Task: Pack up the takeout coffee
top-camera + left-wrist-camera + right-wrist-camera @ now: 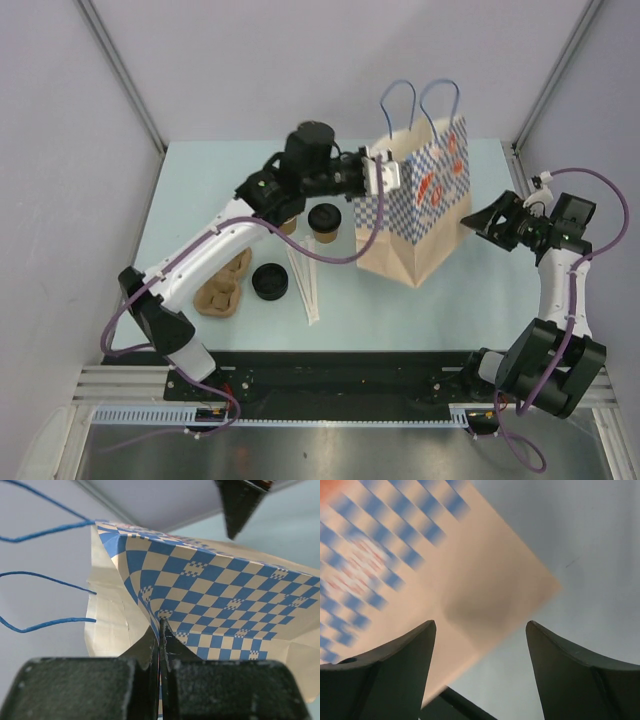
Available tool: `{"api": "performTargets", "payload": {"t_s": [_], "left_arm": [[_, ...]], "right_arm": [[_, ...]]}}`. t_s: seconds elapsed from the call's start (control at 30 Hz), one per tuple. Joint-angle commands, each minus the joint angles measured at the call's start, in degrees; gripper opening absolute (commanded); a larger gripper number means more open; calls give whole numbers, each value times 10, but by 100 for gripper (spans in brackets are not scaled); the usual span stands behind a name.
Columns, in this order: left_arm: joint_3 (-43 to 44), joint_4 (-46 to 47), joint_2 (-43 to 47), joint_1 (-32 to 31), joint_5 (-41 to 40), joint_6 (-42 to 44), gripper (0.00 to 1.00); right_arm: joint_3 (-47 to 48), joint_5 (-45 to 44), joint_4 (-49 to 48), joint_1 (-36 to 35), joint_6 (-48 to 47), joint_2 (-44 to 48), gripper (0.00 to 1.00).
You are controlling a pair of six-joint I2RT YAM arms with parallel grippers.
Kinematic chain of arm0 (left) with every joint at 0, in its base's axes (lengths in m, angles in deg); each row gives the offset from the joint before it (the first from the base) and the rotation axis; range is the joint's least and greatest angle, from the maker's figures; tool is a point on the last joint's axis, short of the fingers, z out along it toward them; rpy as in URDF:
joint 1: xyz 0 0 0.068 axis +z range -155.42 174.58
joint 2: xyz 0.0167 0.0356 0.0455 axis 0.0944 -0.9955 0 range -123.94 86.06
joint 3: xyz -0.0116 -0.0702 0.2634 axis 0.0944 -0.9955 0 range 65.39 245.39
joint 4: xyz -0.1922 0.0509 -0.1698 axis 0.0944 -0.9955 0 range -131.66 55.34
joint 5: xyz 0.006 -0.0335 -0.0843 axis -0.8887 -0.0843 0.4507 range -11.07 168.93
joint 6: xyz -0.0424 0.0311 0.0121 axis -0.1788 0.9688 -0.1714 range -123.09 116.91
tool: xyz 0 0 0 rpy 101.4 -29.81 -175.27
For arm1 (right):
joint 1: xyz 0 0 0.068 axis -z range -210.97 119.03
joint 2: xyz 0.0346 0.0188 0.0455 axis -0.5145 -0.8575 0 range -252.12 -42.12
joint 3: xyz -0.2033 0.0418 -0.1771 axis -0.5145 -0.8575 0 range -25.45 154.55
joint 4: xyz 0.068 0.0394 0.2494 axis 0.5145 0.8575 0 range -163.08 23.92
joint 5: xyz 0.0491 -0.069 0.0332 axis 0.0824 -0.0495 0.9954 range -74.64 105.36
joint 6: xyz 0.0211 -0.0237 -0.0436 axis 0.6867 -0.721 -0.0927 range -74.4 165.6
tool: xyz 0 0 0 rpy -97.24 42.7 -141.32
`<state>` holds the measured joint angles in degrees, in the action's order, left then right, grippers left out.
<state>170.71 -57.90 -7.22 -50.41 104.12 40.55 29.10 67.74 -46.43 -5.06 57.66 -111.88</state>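
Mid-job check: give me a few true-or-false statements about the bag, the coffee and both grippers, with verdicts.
1. The left gripper is pinching the paper bag's edge. True.
2. The takeout coffee is inside the bag. False: it stands on the table beside the bag.
3. The right gripper is shut. False: its jaws are open and empty, near the bag.
4. The takeout coffee is lidded. True.

The takeout coffee (323,221), a black-lidded tan cup, is seen upright on the table (200,190) beside the paper bag (420,235).
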Motion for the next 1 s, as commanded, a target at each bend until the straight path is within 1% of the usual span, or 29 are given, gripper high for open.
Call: {"api": "performTargets", "payload": {"t_s": [0.0, 0.1, 0.2, 0.27, 0.37, 0.47, 0.5, 0.57, 0.6, 0.63, 0.7, 0.77, 0.83, 0.87, 0.9, 0.97], "left_arm": [[-27, 15, 11, -54, -84, 4, 0], [-30, 31, 1, -68, -122, 4, 0], [3, 31, -20, -69, -149, 4, 0], [30, 26, -32, -69, -154, 8, 0], [37, 18, -34, -74, -156, 13, 0], [7, 11, -27, -91, -164, 19, 0], [-20, 13, -25, -98, -170, 23, 0], [-57, 28, -23, -129, -217, 42, 0], [-91, 33, -25, -141, -233, 49, 1], [-106, 38, -29, -151, -273, 51, 2], [-129, 43, -46, -176, -294, 46, 2], [-130, 35, -74, -194, -322, 30, 2], [-111, 13, -95, -204, -340, 6, 2], [-98, 1, -104, -205, -339, -6, 4], [-66, -13, -124, -207, -335, -18, 9], [-31, -56, -138, -207, -315, -50, 20]], "right_arm": [[24, -3, 61, 8, -45, 14, 77], [24, -13, 79, 12, -63, 13, 77], [24, -19, 79, 14, -69, 11, 76], [24, -15, 68, 18, -66, 8, 77], [25, -11, 46, 24, -56, 6, 77], [27, -4, 36, 39, -55, 2, 77], [28, -4, 35, 48, -56, 1, 77], [30, -3, 36, 58, -58, -1, 77], [31, -3, 37, 69, -58, -3, 77], [31, 1, 38, 75, -61, -4, 77], [32, 6, 42, 88, -65, -6, 77], [33, 8, 52, 96, -77, -6, 77], [33, 12, 64, 106, -85, -5, 77], [33, 14, 67, 109, -90, -4, 78], [34, 16, 72, 114, -97, -3, 78], [35, 18, 82, 119, -106, -2, 78]]}}
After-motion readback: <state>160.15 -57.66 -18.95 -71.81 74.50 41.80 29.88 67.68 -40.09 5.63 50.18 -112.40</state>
